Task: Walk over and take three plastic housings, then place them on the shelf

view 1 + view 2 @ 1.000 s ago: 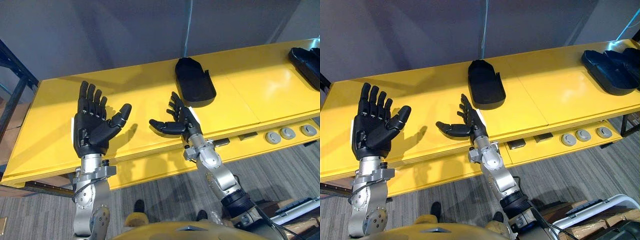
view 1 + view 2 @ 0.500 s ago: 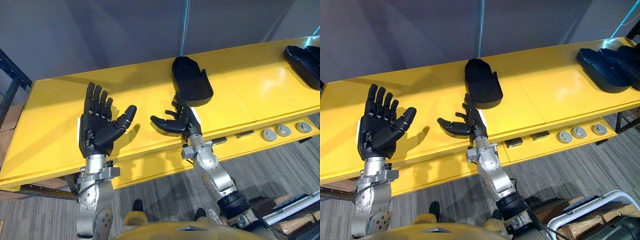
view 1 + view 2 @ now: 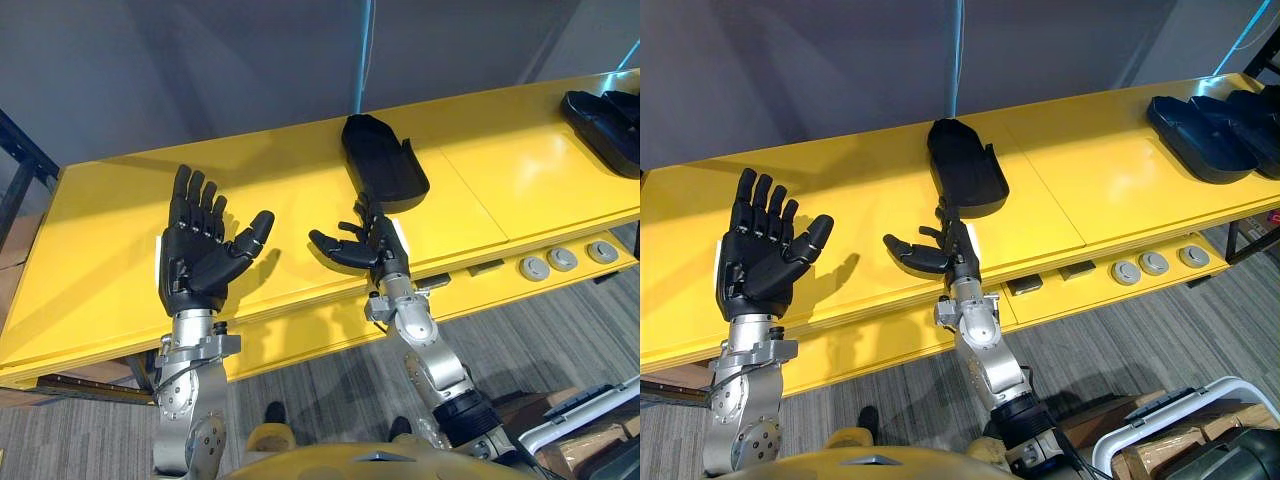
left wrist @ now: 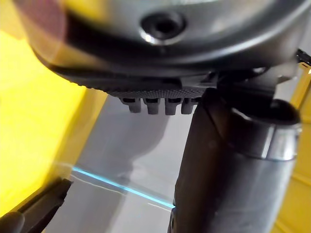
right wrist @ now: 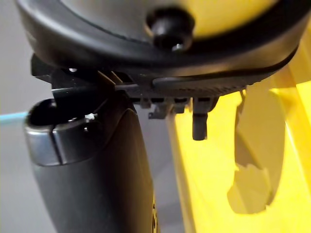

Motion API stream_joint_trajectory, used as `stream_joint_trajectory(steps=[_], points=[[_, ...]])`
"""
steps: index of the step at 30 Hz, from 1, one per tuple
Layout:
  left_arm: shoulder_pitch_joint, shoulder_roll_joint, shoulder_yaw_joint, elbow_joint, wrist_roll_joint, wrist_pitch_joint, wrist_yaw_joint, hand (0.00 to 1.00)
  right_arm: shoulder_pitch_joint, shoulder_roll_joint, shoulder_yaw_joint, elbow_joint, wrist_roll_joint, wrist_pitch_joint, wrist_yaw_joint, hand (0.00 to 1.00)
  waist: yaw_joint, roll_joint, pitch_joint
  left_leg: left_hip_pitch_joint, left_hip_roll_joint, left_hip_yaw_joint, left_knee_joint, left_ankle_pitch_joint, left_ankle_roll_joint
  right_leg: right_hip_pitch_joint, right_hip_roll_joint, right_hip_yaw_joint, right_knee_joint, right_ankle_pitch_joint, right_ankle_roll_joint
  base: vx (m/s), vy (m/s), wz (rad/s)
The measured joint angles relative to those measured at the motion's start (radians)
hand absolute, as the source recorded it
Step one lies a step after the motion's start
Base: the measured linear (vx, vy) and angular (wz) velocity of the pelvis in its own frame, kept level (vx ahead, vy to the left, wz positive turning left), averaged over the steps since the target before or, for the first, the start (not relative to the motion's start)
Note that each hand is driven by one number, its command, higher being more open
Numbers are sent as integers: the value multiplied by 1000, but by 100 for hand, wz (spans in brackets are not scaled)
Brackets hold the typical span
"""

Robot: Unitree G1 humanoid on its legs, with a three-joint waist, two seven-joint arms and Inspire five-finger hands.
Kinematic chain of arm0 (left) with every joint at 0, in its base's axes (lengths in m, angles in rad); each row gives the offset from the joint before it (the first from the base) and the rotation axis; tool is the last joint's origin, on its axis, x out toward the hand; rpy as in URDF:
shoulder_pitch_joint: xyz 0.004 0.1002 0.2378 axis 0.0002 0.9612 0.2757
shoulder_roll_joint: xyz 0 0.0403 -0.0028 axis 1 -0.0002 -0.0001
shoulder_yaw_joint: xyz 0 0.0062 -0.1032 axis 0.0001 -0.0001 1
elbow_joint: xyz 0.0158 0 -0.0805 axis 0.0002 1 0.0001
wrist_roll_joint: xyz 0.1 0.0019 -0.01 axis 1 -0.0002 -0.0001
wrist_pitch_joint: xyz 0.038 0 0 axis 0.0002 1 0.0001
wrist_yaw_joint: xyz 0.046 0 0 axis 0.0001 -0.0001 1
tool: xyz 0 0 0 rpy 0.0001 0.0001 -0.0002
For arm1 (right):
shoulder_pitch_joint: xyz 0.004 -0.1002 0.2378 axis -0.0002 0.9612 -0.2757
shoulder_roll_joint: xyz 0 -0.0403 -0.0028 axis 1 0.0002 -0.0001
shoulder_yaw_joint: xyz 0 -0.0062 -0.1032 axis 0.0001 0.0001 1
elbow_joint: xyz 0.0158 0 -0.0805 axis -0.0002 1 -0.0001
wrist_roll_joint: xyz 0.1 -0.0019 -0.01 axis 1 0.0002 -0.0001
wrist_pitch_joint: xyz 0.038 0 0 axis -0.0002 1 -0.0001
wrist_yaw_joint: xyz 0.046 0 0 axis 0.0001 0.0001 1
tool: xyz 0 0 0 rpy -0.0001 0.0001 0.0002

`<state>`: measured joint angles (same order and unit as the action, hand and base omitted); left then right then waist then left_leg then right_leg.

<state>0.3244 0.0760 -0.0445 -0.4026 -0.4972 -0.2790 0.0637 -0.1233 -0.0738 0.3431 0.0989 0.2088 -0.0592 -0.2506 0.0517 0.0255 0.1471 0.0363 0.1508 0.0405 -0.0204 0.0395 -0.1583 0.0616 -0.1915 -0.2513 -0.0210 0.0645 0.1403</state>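
Note:
A black plastic housing (image 3: 384,162) lies on the yellow table (image 3: 110,220) near its far edge, at the middle. At least three more black housings (image 3: 1205,125) lie at the table's far right end. My right hand (image 3: 370,245) hovers open over the table's front part, just short of the middle housing, thumb out to the left, touching nothing. My left hand (image 3: 200,255) is raised open with the palm up and fingers spread, over the table's left half, and it holds nothing.
A grey wall (image 3: 250,60) stands behind the table. Round silver sockets (image 3: 560,261) sit in the table's front panel at the right. A dark metal rack (image 3: 25,160) shows at the far left. Grey carpet (image 3: 1120,360) lies under the table, with a white bin of cardboard (image 3: 1180,440) at the lower right.
The camera has shifted a little. My right hand has edged forward toward the middle housing; my left hand has shifted slightly and stays spread.

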Motion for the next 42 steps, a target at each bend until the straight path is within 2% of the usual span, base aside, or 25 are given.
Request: stream_joint_trajectory(steps=[11,14,17,18,21,25,26,30,33,34,37,38,39,42], points=[[0,0,-19,0,0,0,-2,100,31,-1,-15,-22,-5,-15,13,100,-1,-2,1,6,0,8,0,-8,2,2,0,6,-3,1,1,-2,1,-2],[1,0,-17,0,0,0,2,100,31,-11,-21,-20,5,-25,81,100,0,-3,1,7,0,6,0,-8,2,12,0,4,-6,2,2,0,0,0],[0,0,-11,0,2,0,45,100,32,-37,-9,-17,49,-48,204,100,-2,-4,1,8,0,4,0,-8,2,18,0,-1,-15,3,4,-2,0,1],[0,-1,0,0,20,0,68,100,32,-59,6,-18,72,-59,256,100,-3,-4,1,9,0,2,0,-8,2,22,1,-4,-17,3,4,-4,-1,6],[0,-5,53,0,37,-10,93,100,32,-97,44,-39,119,-61,334,100,0,-5,0,10,0,-3,-1,-8,2,30,3,-11,-20,3,4,0,-2,9],[-2,-6,86,-6,42,-52,98,100,32,-98,57,-96,123,-72,341,100,7,-15,-6,11,0,-1,-2,-8,1,28,3,-10,-26,4,5,-2,1,-1],[-2,-6,85,-22,42,-56,96,100,33,-98,50,-123,123,-93,326,100,7,-22,-10,12,0,5,-3,-10,0,27,3,-5,-30,5,5,-7,4,-11],[-22,-4,63,-41,41,-86,57,100,74,-80,-51,-245,123,-127,296,100,6,-37,-26,38,1,60,-2,-29,0,14,3,49,-31,8,9,7,21,-42],[-61,-4,22,-41,35,-91,35,100,144,-77,-157,-328,111,-128,259,100,-16,-51,-65,49,2,136,4,-49,2,-25,4,122,-31,17,14,30,39,-73],[-88,-5,-4,-39,32,-90,29,100,171,-76,-196,-334,109,-125,223,100,-39,-55,-68,66,2,180,19,-68,2,-33,5,165,-30,22,16,40,40,-78],[-138,-5,-56,-37,27,-87,19,100,246,-69,-274,-342,108,-115,162,100,-74,-54,-68,98,8,282,50,-111,-1,-55,18,271,-31,35,18,34,51,-112],[-160,-4,-73,-32,26,-86,17,100,286,-67,-310,-351,108,-100,140,100,-96,-54,-68,111,14,329,70,-133,-5,-66,28,318,-30,42,18,26,40,-108],[-169,-4,-79,-27,24,-85,17,100,305,-67,-329,-353,108,-94,130,100,-107,-52,-70,119,19,353,79,-144,-7,-73,35,342,-30,45,17,25,31,-123],[-233,0,-106,51,18,-67,35,100,426,-67,-474,-382,111,-82,112,100,-170,-40,-73,164,36,487,118,-195,-19,-102,71,465,-31,64,14,12,27,-116]])
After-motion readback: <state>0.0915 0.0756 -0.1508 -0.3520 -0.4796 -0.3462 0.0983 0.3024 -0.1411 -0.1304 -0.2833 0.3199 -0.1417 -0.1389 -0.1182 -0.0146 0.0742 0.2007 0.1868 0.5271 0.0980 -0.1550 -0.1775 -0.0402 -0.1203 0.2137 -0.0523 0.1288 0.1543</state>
